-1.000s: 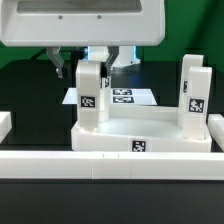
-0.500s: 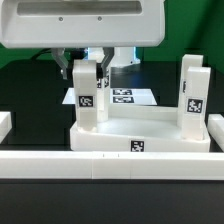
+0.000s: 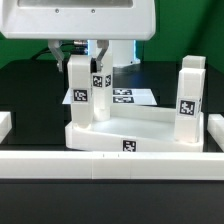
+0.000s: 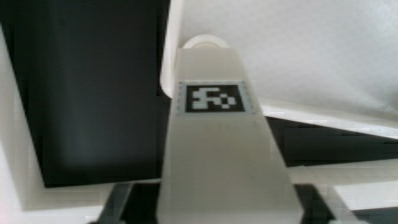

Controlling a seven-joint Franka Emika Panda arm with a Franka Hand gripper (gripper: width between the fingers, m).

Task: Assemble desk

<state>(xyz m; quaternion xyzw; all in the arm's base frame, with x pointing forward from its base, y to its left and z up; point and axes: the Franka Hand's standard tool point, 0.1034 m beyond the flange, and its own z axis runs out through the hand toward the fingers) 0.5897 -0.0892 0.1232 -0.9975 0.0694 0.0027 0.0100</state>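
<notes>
The white desk tabletop point(image 3: 140, 128) lies on the black table with its hollow side up. Two white tagged legs stand in their corners on the exterior view's right. A third tagged leg point(image 3: 82, 92) stands in the corner on the exterior view's left, showing one tagged face. My gripper point(image 3: 90, 56) comes down from above and is shut on the top of this leg. In the wrist view the leg point(image 4: 217, 110) runs away from the gripper point(image 4: 222, 203) between the dark fingers point(image 4: 135, 205), with the tabletop's rim point(image 4: 329, 70) behind it.
The marker board point(image 3: 135, 97) lies flat behind the tabletop. A long white rail point(image 3: 110, 163) runs along the front, with white rail ends at the exterior view's left point(image 3: 4, 124) and right point(image 3: 215, 130). The arm's white body point(image 3: 80, 18) fills the top.
The gripper and the held leg have turned. The tabletop has slid and swung a little toward the exterior view's left with them.
</notes>
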